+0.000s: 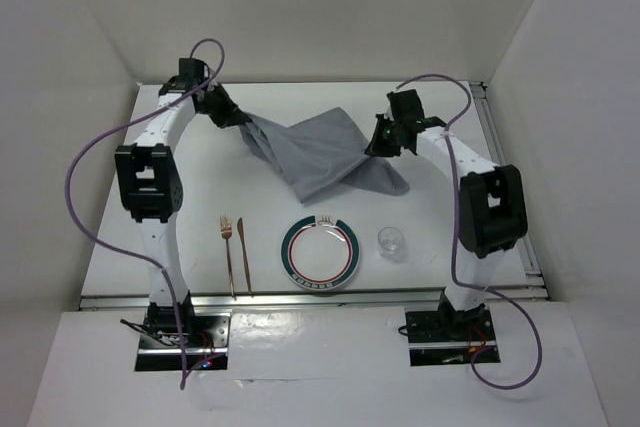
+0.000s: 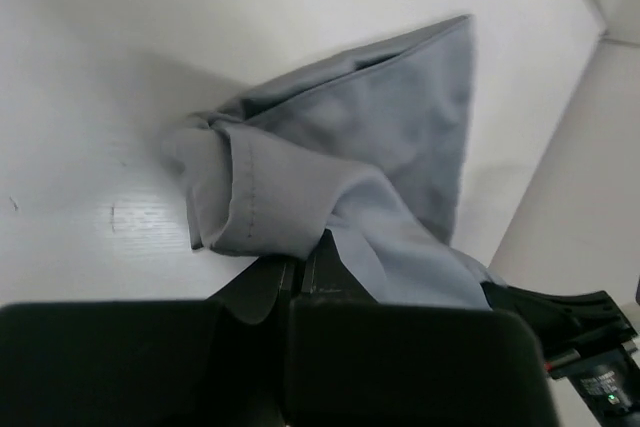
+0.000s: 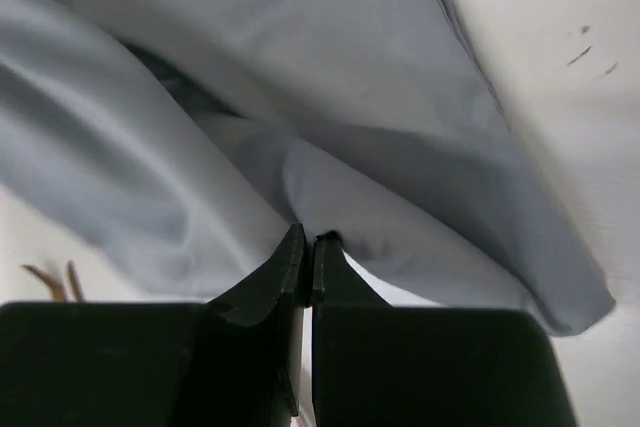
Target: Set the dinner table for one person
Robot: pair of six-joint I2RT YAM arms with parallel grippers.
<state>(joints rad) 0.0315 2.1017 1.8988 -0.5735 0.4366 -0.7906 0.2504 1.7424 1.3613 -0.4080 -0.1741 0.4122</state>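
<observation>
A grey cloth (image 1: 320,155) hangs bunched between my two grippers above the middle-back of the white dinner table (image 1: 200,162). My left gripper (image 1: 244,123) is shut on the cloth's left end; in the left wrist view the cloth (image 2: 340,162) folds out from the closed jaws of that gripper (image 2: 298,259). My right gripper (image 1: 377,145) is shut on the cloth's right side; in the right wrist view the fabric (image 3: 330,117) is pinched at the tips of that gripper (image 3: 309,239). A lower corner of the cloth droops onto the table.
Near the front edge lie a copper fork (image 1: 227,252) and knife (image 1: 244,252), a white plate with a dark green and red rim (image 1: 320,255), and a clear glass (image 1: 391,242). White panels wall the table; a metal rail (image 1: 300,295) runs along the front.
</observation>
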